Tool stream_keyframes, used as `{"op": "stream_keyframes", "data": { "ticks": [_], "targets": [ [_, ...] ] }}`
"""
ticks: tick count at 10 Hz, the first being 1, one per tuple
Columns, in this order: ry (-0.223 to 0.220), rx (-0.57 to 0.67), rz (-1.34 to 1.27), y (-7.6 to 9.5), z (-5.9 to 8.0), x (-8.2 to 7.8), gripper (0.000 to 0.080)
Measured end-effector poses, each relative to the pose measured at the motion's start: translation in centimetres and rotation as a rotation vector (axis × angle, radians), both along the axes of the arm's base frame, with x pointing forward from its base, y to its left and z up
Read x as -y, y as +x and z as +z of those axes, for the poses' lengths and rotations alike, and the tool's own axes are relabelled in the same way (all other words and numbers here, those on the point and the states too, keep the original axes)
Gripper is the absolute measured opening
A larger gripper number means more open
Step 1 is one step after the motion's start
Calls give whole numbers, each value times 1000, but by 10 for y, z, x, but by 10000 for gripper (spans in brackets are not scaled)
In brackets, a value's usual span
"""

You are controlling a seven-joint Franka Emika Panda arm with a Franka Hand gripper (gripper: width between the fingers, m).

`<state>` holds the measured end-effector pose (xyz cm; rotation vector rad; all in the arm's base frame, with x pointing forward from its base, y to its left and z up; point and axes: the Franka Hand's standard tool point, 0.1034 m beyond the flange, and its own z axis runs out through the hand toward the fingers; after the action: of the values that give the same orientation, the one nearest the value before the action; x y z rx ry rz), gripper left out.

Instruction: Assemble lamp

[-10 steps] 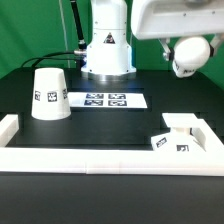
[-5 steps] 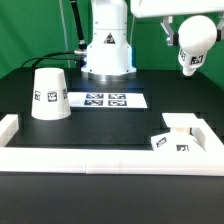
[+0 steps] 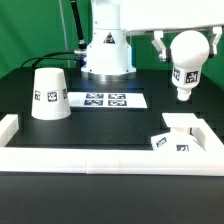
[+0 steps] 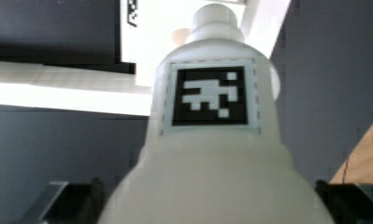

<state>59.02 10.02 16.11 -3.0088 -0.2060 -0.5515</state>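
Observation:
My gripper (image 3: 186,45) is shut on the white round bulb (image 3: 186,62) and holds it in the air at the exterior view's right, neck pointing down and a tag facing out. In the wrist view the bulb (image 4: 209,130) fills the picture, its tag in the middle, with the dark fingers (image 4: 76,202) on either side of its round end. The small square base (image 3: 176,135) lies on the table below the bulb, against the white rail. The tapered shade (image 3: 49,94) stands mouth down at the exterior view's left.
The marker board (image 3: 103,100) lies flat in the middle, in front of the arm's white pedestal (image 3: 107,50). Long white border rails (image 3: 100,153) run along the front and turn up at both ends. Cables hang at the back left.
The bulb in my gripper has turned from tipped at an angle to neck down and my gripper has risen slightly. The shade and base have not moved.

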Motion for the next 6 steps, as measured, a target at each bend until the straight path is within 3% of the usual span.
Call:
{"op": "stream_keyframes", "data": {
  "ticks": [6],
  "targets": [
    [-10, 4, 22, 6, -8, 1, 580]
  ]
}}
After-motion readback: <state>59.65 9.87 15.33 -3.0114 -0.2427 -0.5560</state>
